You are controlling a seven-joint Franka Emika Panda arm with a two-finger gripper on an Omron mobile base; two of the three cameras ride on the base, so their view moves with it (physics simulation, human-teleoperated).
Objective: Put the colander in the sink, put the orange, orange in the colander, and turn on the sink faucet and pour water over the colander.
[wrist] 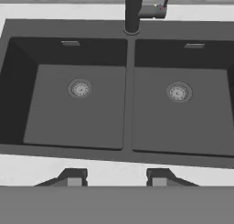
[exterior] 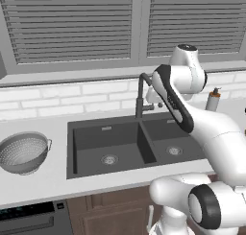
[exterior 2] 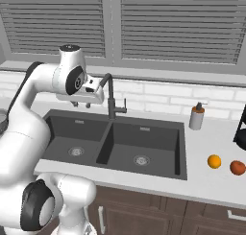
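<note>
My claw [wrist: 114, 178] hangs above the front lip of the sink [wrist: 129, 127], its two dark tips parted with bare counter between them, gripping nothing. From here I judge the task barely begun: nothing sits in either basin, no stream runs, and every step is left.

Nearest me is the pale, smooth counter edge at 6 o'clock of the hand view. Beyond it the sink's two matte dark-grey basins lie side by side, square-walled, each with a round silver drain, split by a narrow ridge. At 12 o'clock stands the sink faucet [wrist: 132, 10], a slim dark post with a small side lever.

The colander [exterior: 23, 153] rests on the counter at 9 o'clock in the left base view, well apart from the sink: a round metal bowl, dull silver, pricked all over with holes, with a small handle at its rim. The two oranges [exterior 2: 214, 161] [exterior 2: 237, 167], smooth little balls, sit near each other at 3 o'clock in the right base view, past a white soap bottle [exterior 2: 196, 117].
</note>
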